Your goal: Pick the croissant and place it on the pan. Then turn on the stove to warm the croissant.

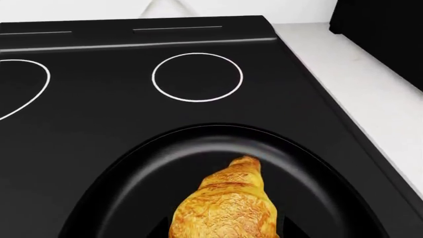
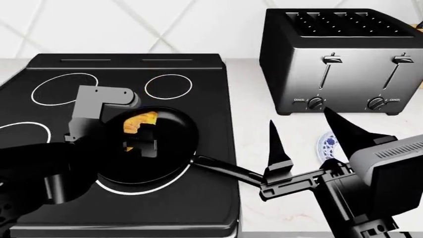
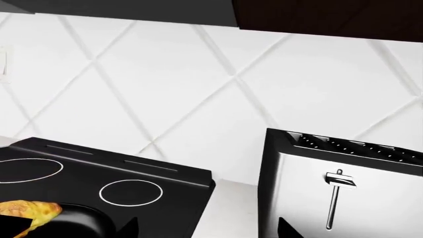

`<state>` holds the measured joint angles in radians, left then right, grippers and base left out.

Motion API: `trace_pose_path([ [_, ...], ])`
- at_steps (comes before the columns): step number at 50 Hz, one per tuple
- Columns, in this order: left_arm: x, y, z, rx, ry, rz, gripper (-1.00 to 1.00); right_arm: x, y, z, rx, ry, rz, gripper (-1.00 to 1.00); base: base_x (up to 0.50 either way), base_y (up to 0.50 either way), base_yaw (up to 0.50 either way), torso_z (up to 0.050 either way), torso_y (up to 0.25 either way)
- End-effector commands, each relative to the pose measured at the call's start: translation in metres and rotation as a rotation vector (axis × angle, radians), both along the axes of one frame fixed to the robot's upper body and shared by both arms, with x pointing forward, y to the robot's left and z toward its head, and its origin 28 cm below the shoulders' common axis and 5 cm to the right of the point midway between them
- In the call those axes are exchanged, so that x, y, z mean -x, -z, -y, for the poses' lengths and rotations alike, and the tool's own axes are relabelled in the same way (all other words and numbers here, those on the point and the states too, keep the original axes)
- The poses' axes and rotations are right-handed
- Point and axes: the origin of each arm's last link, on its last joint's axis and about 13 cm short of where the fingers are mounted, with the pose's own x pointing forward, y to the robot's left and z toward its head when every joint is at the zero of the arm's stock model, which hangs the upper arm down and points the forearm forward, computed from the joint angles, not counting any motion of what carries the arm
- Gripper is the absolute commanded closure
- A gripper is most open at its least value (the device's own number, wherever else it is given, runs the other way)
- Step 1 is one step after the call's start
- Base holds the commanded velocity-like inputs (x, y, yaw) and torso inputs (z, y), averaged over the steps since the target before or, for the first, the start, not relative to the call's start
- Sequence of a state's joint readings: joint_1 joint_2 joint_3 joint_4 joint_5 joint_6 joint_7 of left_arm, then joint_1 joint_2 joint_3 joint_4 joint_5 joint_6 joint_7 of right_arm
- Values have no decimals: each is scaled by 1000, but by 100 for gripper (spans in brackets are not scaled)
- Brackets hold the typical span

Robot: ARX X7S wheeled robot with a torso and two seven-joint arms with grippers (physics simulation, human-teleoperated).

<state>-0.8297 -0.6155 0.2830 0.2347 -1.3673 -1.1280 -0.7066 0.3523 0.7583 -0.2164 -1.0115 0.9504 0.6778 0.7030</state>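
Note:
The golden-brown croissant (image 1: 228,203) hangs just over the round black pan (image 1: 198,144), which sits on the front burner of the black glass stove (image 1: 99,124). In the head view my left gripper (image 2: 140,144) is above the pan (image 2: 172,148), shut on the croissant (image 2: 140,122), and partly hides it. The pan's long handle (image 2: 225,168) points toward my right gripper (image 2: 307,131), which stands open and empty above the counter beside the stove (image 2: 205,198). The right wrist view shows the croissant (image 3: 29,210) at the pan's (image 3: 79,223) edge.
A steel four-slot toaster (image 2: 340,59) stands at the back right of the white counter (image 2: 251,99). A white plate with a blue pattern (image 2: 326,145) lies in front of it, mostly hidden behind my right arm. The tiled wall (image 3: 198,99) runs behind the stove.

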Motion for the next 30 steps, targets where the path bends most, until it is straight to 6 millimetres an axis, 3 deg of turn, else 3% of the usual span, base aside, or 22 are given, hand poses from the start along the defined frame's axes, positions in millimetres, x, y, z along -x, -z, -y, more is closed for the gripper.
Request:
trace_pose_path([
  [1, 0, -2, -1, 5, -9, 3, 100, 0, 0, 0, -2, 0, 2, -100, 0, 0, 0, 0, 0],
  [7, 0, -3, -1, 6, -10, 5, 100, 2, 0, 0, -2, -1, 3, -100, 0, 0, 0, 0, 0],
  [8, 0, -3, -1, 7, -9, 6, -100, 2, 0, 1, -2, -1, 4, -100, 0, 0, 0, 0, 0],
  [22, 0, -7, -1, 13, -9, 14, -100, 3, -1, 1, -2, -1, 8, -100, 0, 0, 0, 0, 0],
  [30, 1, -20, -3, 29, -20, 50, -100, 3, -3, 1, 0, -2, 13, -100, 0, 0, 0, 0, 0],
])
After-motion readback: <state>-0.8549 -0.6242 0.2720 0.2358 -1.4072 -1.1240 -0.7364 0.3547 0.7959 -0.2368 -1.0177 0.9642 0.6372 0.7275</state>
